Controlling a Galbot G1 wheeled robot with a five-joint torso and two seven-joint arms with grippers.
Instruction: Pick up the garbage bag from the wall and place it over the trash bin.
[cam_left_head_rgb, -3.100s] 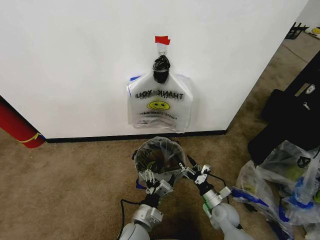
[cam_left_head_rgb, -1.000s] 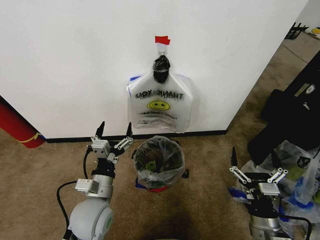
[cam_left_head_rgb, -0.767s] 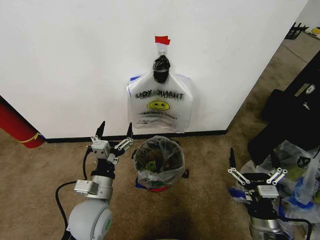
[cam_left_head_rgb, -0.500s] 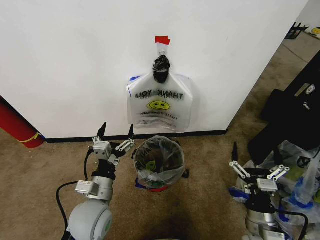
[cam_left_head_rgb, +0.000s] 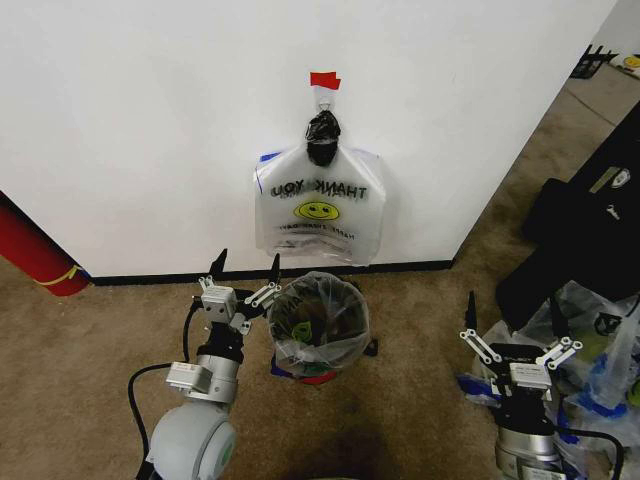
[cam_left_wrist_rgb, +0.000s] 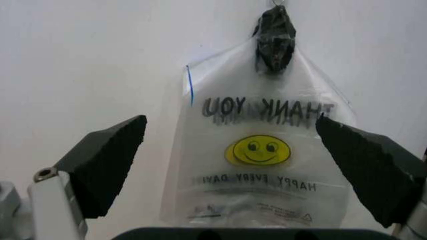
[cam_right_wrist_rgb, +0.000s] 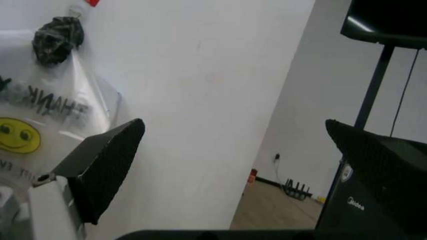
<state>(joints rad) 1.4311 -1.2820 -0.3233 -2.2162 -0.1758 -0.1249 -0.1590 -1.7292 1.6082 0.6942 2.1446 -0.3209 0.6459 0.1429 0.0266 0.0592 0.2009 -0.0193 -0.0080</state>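
A thin see-through white plastic bag with blue edges, black "THANK YOU" words and a yellow smiley face (cam_left_head_rgb: 318, 212) hangs flat on the white wall (cam_left_head_rgb: 150, 130). Its top is bunched under a black knot (cam_left_head_rgb: 322, 137) on a small hook below a bit of red tape (cam_left_head_rgb: 324, 79). Right under it, on the brown carpet (cam_left_head_rgb: 90, 360), stands the small round black wire trash bin (cam_left_head_rgb: 320, 322), and it looks like a clear bag already lines it, though I can't be sure. The bag on the wall looks very light, soft and floppy, and a bit slippery, so it could crumple or tear if pulled hard. I think the best place to hold it is up high, near the knot, or along a side edge where the plastic folds. The left gripper (cam_left_head_rgb: 244, 275) is raised just beside the bin, pointing up at the bag, with its fingers spread wide and holding nothing. The right gripper (cam_left_head_rgb: 511, 314) is raised well off to the side, near a heap of clear bags (cam_left_head_rgb: 590, 360), with its fingers also spread wide and holding nothing.
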